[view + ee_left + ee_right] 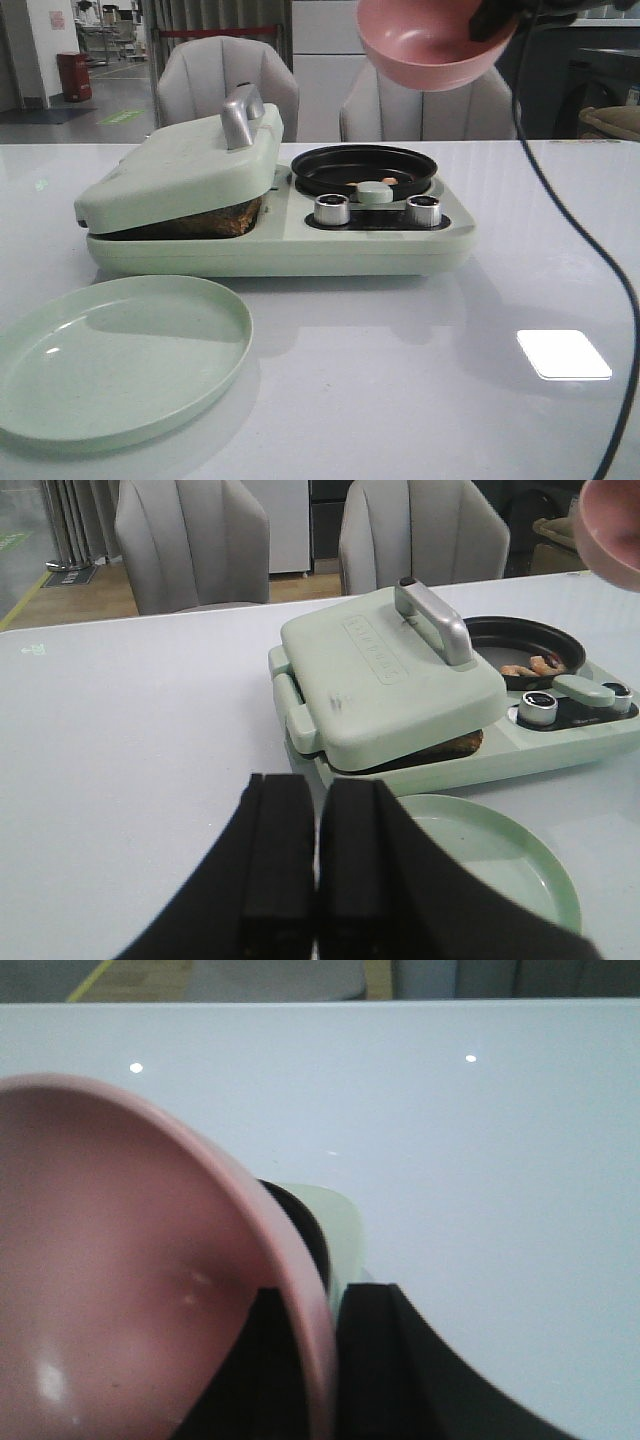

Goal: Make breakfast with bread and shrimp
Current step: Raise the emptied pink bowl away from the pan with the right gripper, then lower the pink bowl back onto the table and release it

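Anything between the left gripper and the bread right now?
Yes. The sandwich maker's lid is down over the bread, leaving only its edge showing. The green plate also lies between the left gripper and the machine.

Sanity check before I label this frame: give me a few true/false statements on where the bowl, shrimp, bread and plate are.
1. The right end effector holds the pink bowl in the air above the appliance. True.
2. The shrimp are in the pink bowl. False: the bowl looks empty; the shrimp lie in the black pan.
3. The press lid is shut down on the bread. True: a brown edge shows under it.
4. The green plate carries a slice of bread. False: nothing is on it.
5. The left end effector grips the lid handle. False: it is closed on nothing, back from the appliance.
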`<state>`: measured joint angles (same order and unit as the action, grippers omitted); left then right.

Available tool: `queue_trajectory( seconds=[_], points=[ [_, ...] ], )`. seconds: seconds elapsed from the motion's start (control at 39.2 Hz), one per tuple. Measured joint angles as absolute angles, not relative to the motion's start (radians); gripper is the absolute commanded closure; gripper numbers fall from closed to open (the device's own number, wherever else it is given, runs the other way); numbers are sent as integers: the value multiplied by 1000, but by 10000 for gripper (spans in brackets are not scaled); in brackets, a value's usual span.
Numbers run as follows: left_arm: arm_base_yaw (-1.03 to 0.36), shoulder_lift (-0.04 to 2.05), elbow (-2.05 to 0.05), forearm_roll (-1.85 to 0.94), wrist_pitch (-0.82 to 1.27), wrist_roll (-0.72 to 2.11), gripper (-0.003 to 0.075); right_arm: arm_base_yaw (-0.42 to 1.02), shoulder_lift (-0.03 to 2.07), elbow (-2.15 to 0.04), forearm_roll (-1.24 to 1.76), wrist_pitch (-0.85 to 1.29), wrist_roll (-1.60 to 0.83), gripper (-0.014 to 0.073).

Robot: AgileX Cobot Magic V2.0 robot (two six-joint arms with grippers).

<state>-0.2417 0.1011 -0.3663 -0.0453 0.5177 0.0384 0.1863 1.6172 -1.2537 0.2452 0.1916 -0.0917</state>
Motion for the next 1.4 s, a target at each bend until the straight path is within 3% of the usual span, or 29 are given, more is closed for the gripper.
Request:
queue_trajectory(
  seconds=[0.51, 1.05, 1.12, 1.3, 1.4],
  points=[
    [-242, 101, -366, -45, 518, 38, 606, -100, 1693, -1254, 315, 680, -80, 453],
    [-242, 101, -366, -45, 518, 38, 606, -95, 1881, -1248, 360, 767, -120, 447],
    [-242, 101, -366, -45, 518, 38, 606, -91, 1882, -1248, 342, 767, -123, 410],
    [-242, 101, -366, -45, 518, 38, 606, -91, 1882, -1248, 316, 766, -124, 199],
    [-242, 101, -366, -45, 518, 38, 606, -91, 1882, -1248, 310, 766, -126, 122]
  ],
)
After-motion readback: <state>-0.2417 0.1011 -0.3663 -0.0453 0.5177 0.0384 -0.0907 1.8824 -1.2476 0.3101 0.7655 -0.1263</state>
